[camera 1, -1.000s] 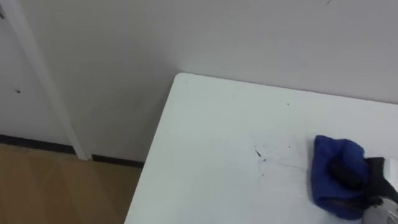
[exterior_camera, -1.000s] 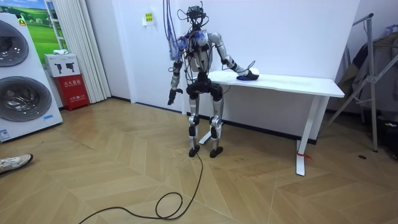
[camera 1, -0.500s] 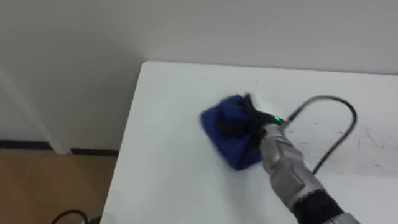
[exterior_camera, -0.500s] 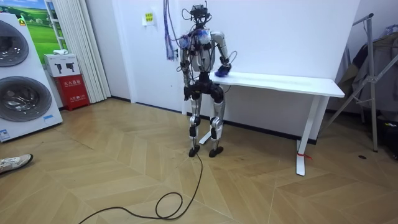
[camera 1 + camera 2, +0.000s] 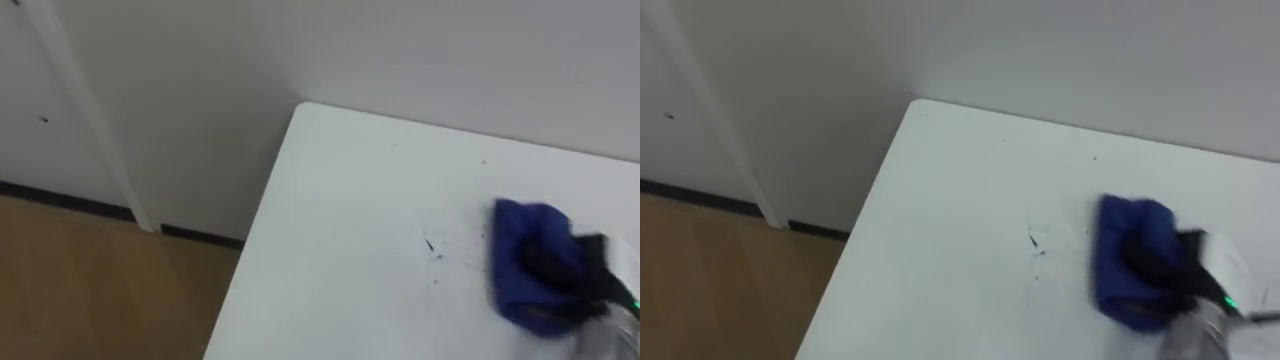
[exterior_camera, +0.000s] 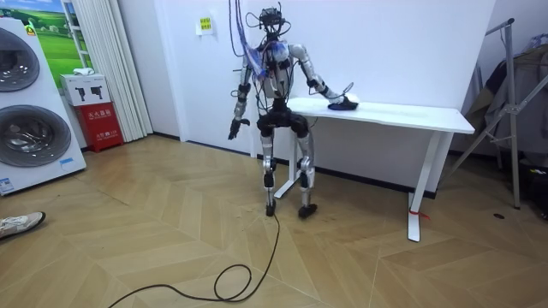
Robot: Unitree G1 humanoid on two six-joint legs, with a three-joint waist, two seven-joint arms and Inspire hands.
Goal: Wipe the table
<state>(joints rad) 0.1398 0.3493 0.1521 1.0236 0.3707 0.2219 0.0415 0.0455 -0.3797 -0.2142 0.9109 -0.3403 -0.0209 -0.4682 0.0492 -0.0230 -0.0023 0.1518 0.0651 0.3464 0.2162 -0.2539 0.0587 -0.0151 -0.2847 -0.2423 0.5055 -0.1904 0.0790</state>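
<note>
Blue cloth (image 5: pixel 512 250) lay bunched on the white desk (image 5: pixel 340 230), well in from its left corner, with the right hand (image 5: pixel 560 270) resting on top of it. Whether that hand gripped the cloth or only pressed it down I could not tell. Faint dark marks (image 5: pixel 432 247) showed on the desk just left of the cloth, so the wiping looked unfinished, with that patch and the bare stretch toward the corner left to cover. Nothing lay between the cloth and the marks. In the room view the robot stood at the desk's end, and its left hand (image 6: pixel 233 132) hung by its side, its state not readable. A washing machine (image 6: pixel 26 103) and a red box (image 6: pixel 96 114) stood well away from the desk.
</note>
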